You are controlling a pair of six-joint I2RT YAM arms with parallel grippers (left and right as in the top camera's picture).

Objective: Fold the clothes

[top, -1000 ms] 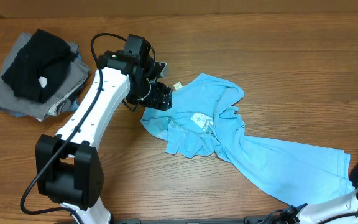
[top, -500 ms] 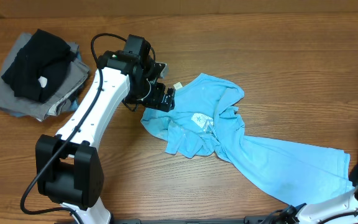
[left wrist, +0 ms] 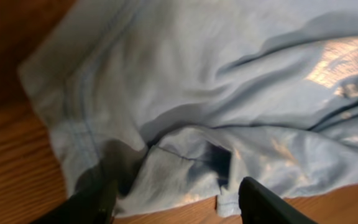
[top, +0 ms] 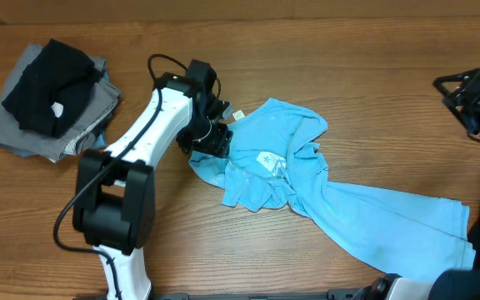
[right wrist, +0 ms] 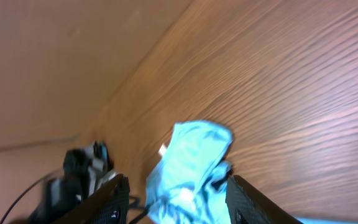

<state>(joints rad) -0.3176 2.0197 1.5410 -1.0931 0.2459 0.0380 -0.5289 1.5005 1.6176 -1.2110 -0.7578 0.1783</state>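
Observation:
The clothes are chiefly a light blue T-shirt, crumpled and stretched diagonally from the table's middle to the lower right, with white print and a small white tag. My left gripper is low at the shirt's left edge. In the left wrist view its fingers stand apart astride the shirt's hem, open and not clamped on it. My right gripper hangs raised at the far right, well away from the shirt. It is open with nothing between its fingers.
A pile of black and grey garments lies at the far left of the wooden table. The left arm's black cable loops above its wrist.
My right arm has swung up into view at the far right with its jaws wider apart. My left gripper has shifted slightly onto the shirt's left edge. The shirt lies as before.

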